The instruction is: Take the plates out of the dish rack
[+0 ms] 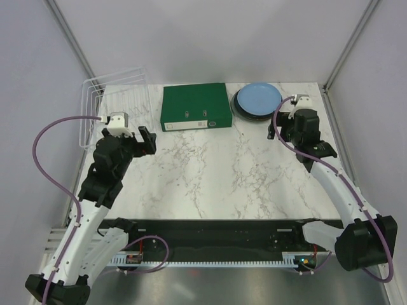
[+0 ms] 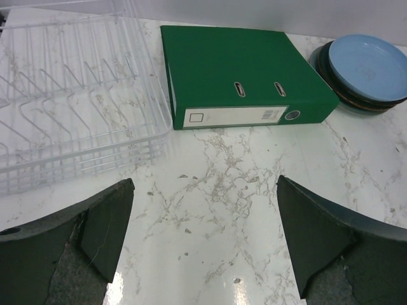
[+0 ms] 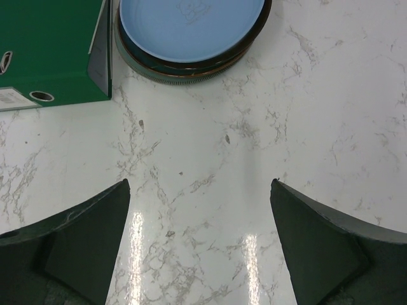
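Left gripper (image 2: 203,185): jaws spread wide with nothing between them, hovering over bare marble just short of the rack's near corner
Right gripper (image 3: 198,185): also wide apart and empty, poised over the table (image 3: 305,127) near the plate stack
Plates (image 3: 191,25): one neat stack at the far right of the table, light blue on top, with a brown-edged rim and a grey-green one peeking out beneath (the full count cannot be read from here)
Stack's neighbour: the green binder (image 2: 235,63), whose right end sits just beside the stack; whether they touch cannot be told
Dish rack (image 2: 95,155): far left corner, to the left of the binder, and every slot in view is bare wire
Stage: by the look of it the unloading is done, and only a clean retreat is needed
Doing it well: raise each arm before drawing it back toward its base, so the right fingers pass above the stack's rim and the left fingers miss the thin rack wire
Risk: a sideways sweep by the right arm could nudge the top plate off centre
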Robot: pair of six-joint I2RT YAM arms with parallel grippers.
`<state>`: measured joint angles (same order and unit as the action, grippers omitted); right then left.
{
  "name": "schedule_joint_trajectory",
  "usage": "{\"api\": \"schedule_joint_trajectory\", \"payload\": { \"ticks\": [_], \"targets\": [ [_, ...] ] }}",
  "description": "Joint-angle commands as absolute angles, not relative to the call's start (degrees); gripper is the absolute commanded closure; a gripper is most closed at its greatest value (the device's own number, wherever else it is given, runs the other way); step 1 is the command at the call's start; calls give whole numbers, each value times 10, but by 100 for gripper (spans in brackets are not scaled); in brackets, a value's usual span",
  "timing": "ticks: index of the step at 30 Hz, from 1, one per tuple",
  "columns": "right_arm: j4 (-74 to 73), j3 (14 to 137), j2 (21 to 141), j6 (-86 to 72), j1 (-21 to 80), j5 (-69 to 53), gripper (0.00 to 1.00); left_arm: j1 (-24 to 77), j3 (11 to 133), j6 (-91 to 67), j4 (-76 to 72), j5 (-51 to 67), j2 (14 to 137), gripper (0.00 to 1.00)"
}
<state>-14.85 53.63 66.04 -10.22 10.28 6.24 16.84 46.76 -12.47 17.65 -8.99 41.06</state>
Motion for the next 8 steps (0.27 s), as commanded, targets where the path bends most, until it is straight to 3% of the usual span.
{"api": "schedule_joint_trajectory", "payload": {
  "ticks": [1,8],
  "targets": [
    [-126,519,640,-97,106,97,2,170,460,-77,163,-126,396,0],
    [-101,487,609,-95,107,102,2,170,441,-62,145,-160,383,0]
  ]
}}
